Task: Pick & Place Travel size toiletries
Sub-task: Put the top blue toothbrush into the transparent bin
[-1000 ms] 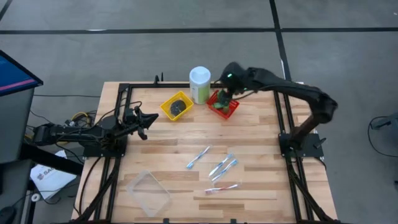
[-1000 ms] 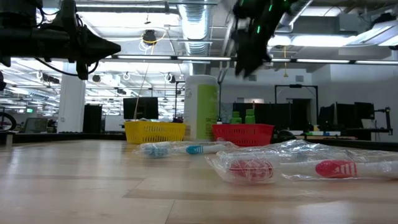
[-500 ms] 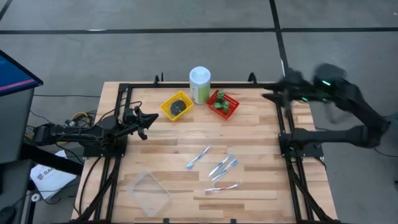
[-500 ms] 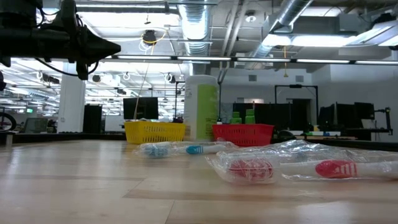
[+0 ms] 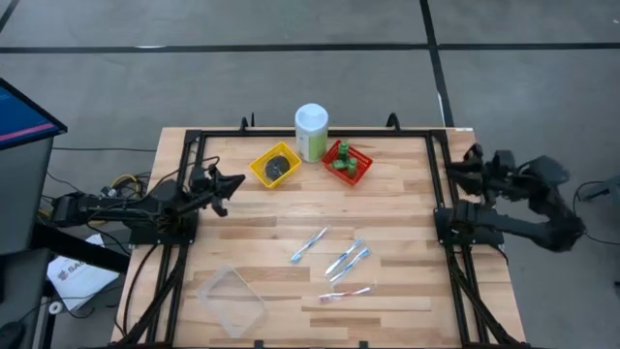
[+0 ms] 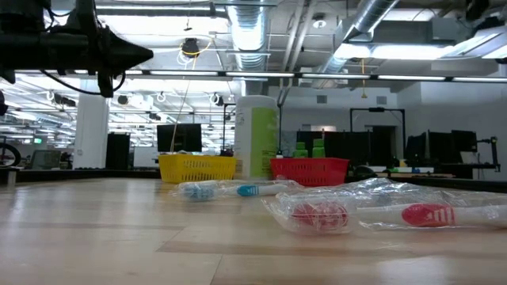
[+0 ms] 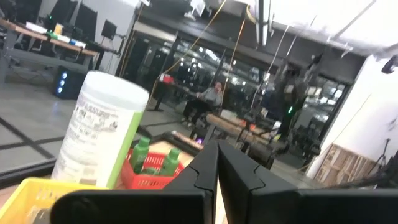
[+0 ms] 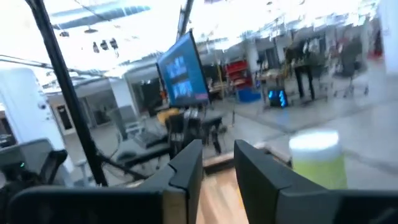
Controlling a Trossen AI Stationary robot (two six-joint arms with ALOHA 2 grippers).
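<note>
Green bottles [image 5: 341, 161] stand in the red basket [image 5: 358, 170] at the far side of the bench [image 5: 262, 204], beside the tall canister [image 5: 311, 131]; we see dark tins [image 5: 276, 166] in the yellow basket [image 5: 260, 171] to its left. Toothbrushes [image 5: 346, 258] lie scattered nearer us, a clear tray [image 5: 232, 300] near left. Our left gripper [image 5: 235, 181] hovers at the left edge, fingers closed and empty. Our right gripper [image 5: 457, 172] sits off the right edge, fingers slightly parted, holding nothing.
</note>
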